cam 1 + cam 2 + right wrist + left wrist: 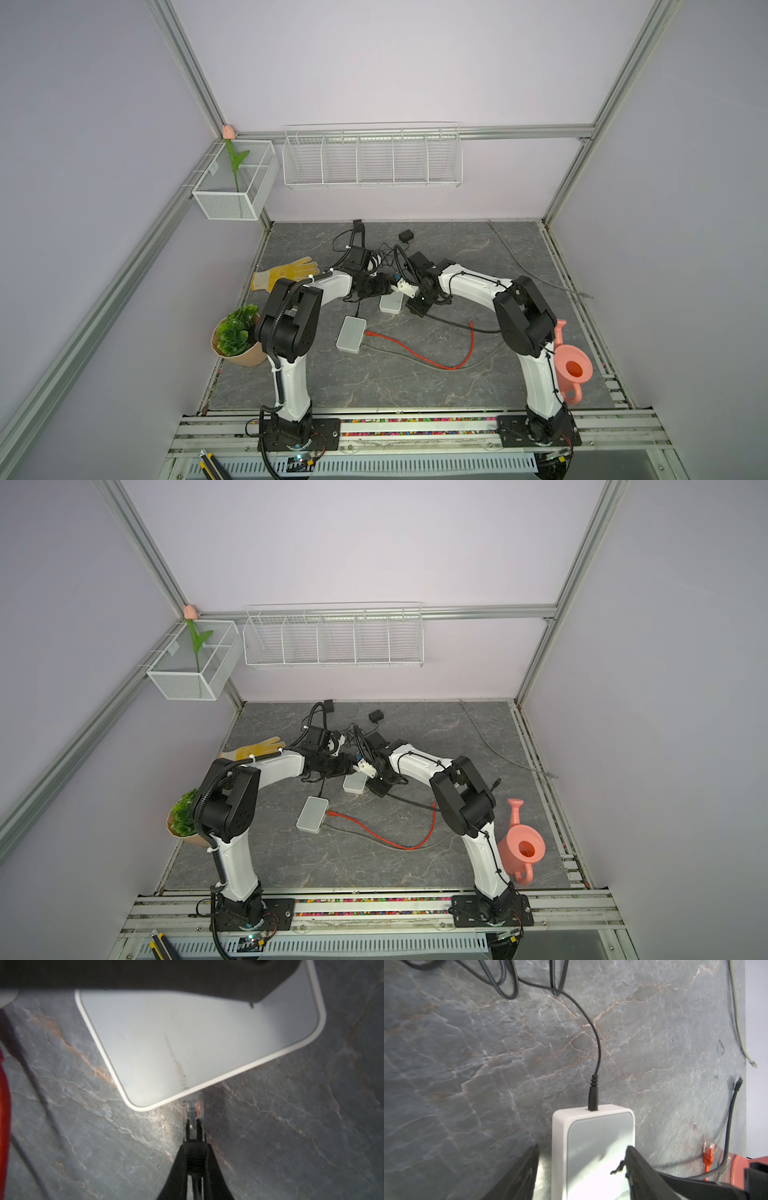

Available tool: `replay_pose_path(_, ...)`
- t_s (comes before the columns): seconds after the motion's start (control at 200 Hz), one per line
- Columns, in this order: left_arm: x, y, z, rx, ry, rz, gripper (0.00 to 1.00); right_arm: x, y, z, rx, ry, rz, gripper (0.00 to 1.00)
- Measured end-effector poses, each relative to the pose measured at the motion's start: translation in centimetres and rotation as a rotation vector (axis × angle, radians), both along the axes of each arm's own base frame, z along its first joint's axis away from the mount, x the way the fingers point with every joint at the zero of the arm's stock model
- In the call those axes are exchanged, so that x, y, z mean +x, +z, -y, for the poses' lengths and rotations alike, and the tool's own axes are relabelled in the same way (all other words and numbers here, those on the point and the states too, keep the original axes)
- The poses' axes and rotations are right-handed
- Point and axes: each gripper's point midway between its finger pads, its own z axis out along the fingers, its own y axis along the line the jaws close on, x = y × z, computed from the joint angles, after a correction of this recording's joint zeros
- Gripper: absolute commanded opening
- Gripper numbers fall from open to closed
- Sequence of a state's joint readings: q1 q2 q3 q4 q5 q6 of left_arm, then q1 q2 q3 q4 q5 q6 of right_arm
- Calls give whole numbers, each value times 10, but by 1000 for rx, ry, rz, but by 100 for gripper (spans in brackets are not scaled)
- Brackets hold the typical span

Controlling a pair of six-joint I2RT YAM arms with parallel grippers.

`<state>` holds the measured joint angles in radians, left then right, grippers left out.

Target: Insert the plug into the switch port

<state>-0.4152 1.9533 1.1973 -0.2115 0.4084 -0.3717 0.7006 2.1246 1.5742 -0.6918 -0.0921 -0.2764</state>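
Note:
The white switch (591, 1147) lies flat on the grey stone table, with a black power lead (592, 1099) in its far end. My left gripper (583, 1147) is open and straddles it. One finger (525, 1172) stands a little off the switch's side and the other finger (639, 1167) sits at its opposite edge. My right gripper (195, 1142) is shut on the plug (192, 1109), a clear connector with a black boot. The plug's tip is at the switch's side wall (187, 1089); the port is hidden. In both top views the two grippers meet over the switch (390, 303) (354, 784).
A second white switch (351, 334) with a red cable (419, 353) lies nearer the front. Tangled black leads and adapters (374, 253) lie behind the arms. A glove (286, 272), a potted plant (239, 336), a pink watering can (571, 365) and a grey cable (523, 266) ring the work area.

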Motion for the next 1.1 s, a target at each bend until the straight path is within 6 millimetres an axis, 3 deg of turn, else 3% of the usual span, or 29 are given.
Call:
replay_pose_path(0.285, -19, 1, -14, -48, 16, -30, 50, -17, 0, -13, -2, 101, -1, 7)
replay_pose_path(0.66, -16, 9, -12, -108, 5, -16, 35, -21, 0, -17, -13, 131, 1, 7)
replay_pose_path(1.1, -20, 5, -13, -109, 5, -22, 33, -15, -2, -15, -32, 123, -11, 7)
